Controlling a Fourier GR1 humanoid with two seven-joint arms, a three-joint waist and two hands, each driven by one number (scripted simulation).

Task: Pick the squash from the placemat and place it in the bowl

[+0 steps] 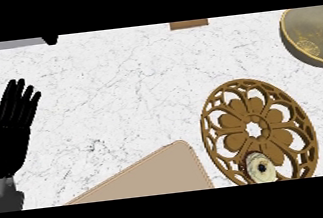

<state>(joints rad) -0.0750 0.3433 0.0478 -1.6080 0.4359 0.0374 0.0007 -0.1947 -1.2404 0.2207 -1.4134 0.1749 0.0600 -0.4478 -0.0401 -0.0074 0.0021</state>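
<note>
Squash (260,166) lies at the near edge of the ornate brown placemat (258,129), right of centre; the bowl (318,37) sits far right, well apart from it. Nothing holds the squash yet. I judge the right hand, not in view, should come down over the squash, close round it, lift clear of the placemat, then carry it far-right to the bowl. Left hand (8,133) rests at the left, fingers (21,102) straight, touching nothing.

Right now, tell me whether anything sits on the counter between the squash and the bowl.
Nothing visible does. The squash lies at the near edge of the round openwork placemat; between the mat's far rim and the bowl at upper right shows only bare marble counter.
</note>
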